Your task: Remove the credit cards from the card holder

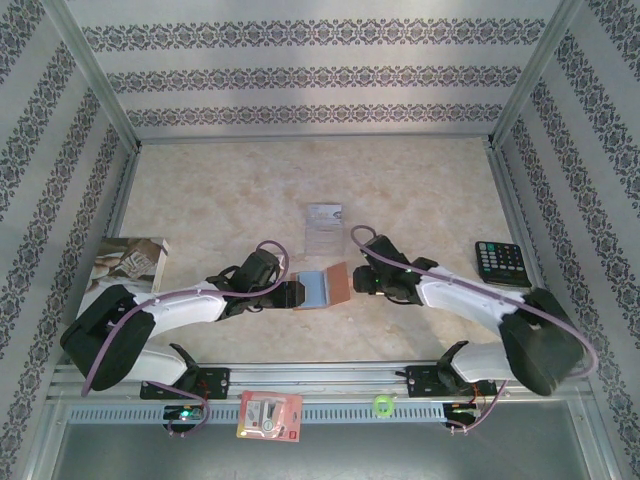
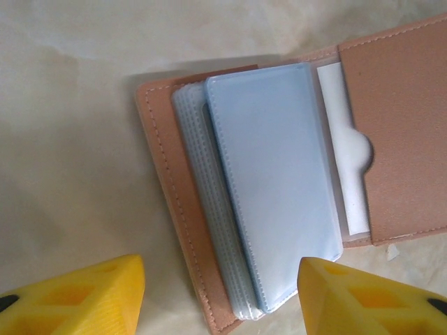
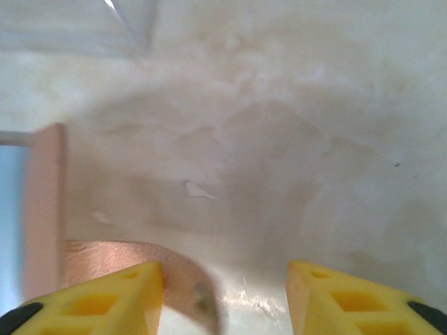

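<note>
Left gripper [image 2: 220, 296] has its yellow fingers spread, with the end of the open card holder [image 2: 279, 181] between them, its grey-blue sleeves fanned out. Right gripper [image 3: 223, 296] is spread too and holds nothing, just right of the holder's brown flap. Both meet at mid-table [image 1: 220, 200]. A clear plastic case sits just beyond the holder, on its far side.

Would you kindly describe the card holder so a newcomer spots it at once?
On the beige table, look at the middle, toward the near edge. The card holder lies open there, reddish-brown with a pale blue panel, unlike the clear plastic case behind it or the black calculator to the right.
</note>
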